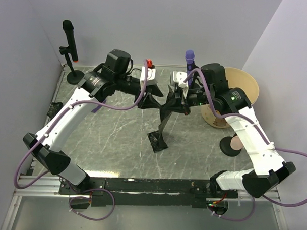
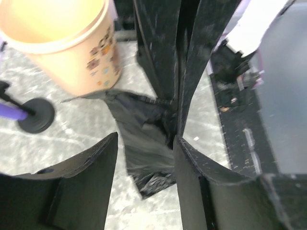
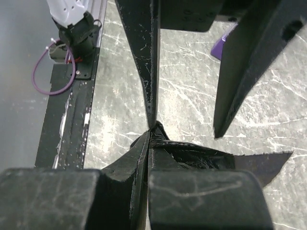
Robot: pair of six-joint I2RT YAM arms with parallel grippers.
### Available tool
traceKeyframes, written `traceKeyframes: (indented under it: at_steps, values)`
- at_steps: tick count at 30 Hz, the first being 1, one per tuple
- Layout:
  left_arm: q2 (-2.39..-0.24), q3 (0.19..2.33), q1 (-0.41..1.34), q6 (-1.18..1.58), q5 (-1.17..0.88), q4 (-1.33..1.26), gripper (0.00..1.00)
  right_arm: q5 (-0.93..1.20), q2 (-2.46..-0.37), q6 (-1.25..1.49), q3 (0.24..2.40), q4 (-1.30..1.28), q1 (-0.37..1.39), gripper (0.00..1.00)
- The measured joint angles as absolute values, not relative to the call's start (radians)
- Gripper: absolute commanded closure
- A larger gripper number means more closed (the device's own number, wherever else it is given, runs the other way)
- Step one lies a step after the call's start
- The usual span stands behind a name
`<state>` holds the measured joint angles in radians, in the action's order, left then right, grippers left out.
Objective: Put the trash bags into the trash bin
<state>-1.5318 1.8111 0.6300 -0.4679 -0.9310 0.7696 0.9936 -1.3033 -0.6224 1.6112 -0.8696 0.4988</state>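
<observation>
1. From above, I see the trash bag (image 1: 162,126) hanging in the middle, its tail touching the surface (image 1: 112,144), with the trash bin (image 1: 243,85) off to the right.
2. On the left wrist camera, my left gripper (image 2: 146,139) has its jaws half open and grips nothing.
3. On the right wrist camera, my right gripper (image 3: 149,139) has its jaws pinched tight on the bag.

Near-centre table (image 1: 117,149) lying open. Hanging trash bag (image 1: 157,140) blocking middle, purple microphone (image 1: 189,56) standing far of it. Right arm (image 1: 249,131), stand base (image 1: 227,148) crowding trash bin (image 1: 244,83) on far right.
</observation>
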Motion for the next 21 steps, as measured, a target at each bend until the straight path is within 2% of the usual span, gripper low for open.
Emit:
traceKeyframes:
  at_steps: [8,12,15,19,21]
  values:
    - [-1.568,1.850,0.633,-0.429,-1.045,0.763,0.49,0.953,-1.304,-0.722,1.621,-0.941,0.556,1.00]
    - [-1.602,1.891,0.632,-0.445,-1.084,0.801,0.61,0.931,-1.304,-0.741,1.625,-0.950,0.559,1.00]
    - [-1.626,1.923,0.632,-0.460,-1.108,0.845,0.65,0.920,-1.304,-0.744,1.625,-0.952,0.559,1.00]
    - [-1.641,1.940,0.631,-0.477,-1.129,0.880,0.64,0.908,-1.305,-0.745,1.625,-0.951,0.559,1.00]
    - [-1.647,1.949,0.631,-0.484,-1.134,0.897,0.58,0.904,-1.306,-0.745,1.625,-0.950,0.560,1.00]
